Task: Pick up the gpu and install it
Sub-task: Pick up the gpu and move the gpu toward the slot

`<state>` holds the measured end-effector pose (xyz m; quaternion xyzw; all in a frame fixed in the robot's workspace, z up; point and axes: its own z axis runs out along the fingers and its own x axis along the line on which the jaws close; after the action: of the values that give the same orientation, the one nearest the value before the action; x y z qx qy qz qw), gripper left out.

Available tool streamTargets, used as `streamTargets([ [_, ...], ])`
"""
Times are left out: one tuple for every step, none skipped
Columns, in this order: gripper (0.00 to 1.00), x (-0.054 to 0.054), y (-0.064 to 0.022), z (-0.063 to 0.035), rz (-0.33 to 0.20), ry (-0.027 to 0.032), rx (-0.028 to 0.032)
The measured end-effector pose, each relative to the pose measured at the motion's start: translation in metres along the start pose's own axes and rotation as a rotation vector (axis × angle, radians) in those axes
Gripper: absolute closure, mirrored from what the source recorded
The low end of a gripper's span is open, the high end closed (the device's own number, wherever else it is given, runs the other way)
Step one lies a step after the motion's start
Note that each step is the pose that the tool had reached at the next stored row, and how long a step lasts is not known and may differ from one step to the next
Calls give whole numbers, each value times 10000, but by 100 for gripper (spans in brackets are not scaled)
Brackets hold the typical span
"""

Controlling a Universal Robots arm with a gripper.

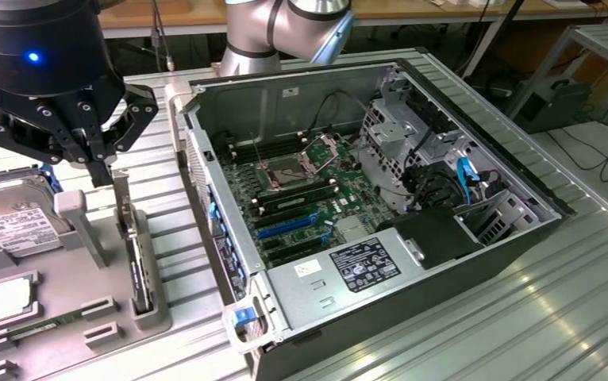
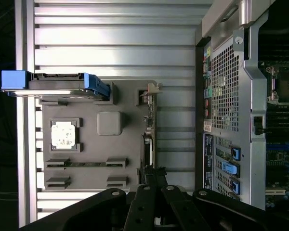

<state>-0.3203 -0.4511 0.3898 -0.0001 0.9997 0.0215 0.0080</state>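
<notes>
Gripper (image 1: pixel 100 176) hangs over the far end of the grey tray (image 1: pixel 71 317), at approx 10 o'clk in the ext. view. Claw is pressed together w/ nothing btwn the fingers, tips pointing down.

The gpu (image 1: pixel 136 270) is not yet picked up. It stands on its long edge in a slot along the tray's side nearest the PC case (image 1: pixel 315 302), dark face showing, at approx 5 o'clk from the gripper and near it. In the ext. view there looks to be a gap btwn fingertips and card. In the wrist view the gripper (image 2: pixel 154 174) lines up w/ one end of the gpu (image 2: pixel 148 139), which is seen edge-on as a thin strip. Can't tell contact from there.

Other parts on the tray:
- Hard drive (image 1: pixel 13 226) w/ white label, at 9 o'clk from the gpu. Blue side rails show in the wrist view (image 2: pixel 53 84).
- CPU (image 1: pixel 8 298) in a square pocket at approx 8 o'clk from the gpu, also seen from the wrist (image 2: pixel 63 134).
- RAM stick (image 1: pixel 40 325) standing on its long edge in its clips near the tray's front.

PC case lies on its side, panel off, at 3 o'clk from the tray. Motherboard (image 1: pixel 304 198) is exposed inside. Tray and case sit on a ribbed metal table (image 1: pixel 558 317). The silver arm (image 1: pixel 272 32) rises at 12 o'clk.
</notes>
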Motion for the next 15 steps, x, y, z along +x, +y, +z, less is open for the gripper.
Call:
streamTargets([
  [89,0,0,0,0,0,0],
  [89,0,0,0,1,0,0],
  [83,0,0,0,0,0,0],
  [76,0,0,0,1,0,0],
  [70,0,0,0,0,0,0],
  [70,0,0,0,0,0,0],
  [64,0,0,0,0,1,0],
  [58,0,0,0,0,0,0],
  [52,0,0,0,0,0,0],
  [46,0,0,0,0,0,0],
  [40,1,0,0,1,-1,-1],
  [40,0,0,0,0,-2,-1],
  [35,1,0,1,0,-2,-1],
  [35,1,0,1,-5,-2,0],
  [28,2,0,5,-35,14,0],
])
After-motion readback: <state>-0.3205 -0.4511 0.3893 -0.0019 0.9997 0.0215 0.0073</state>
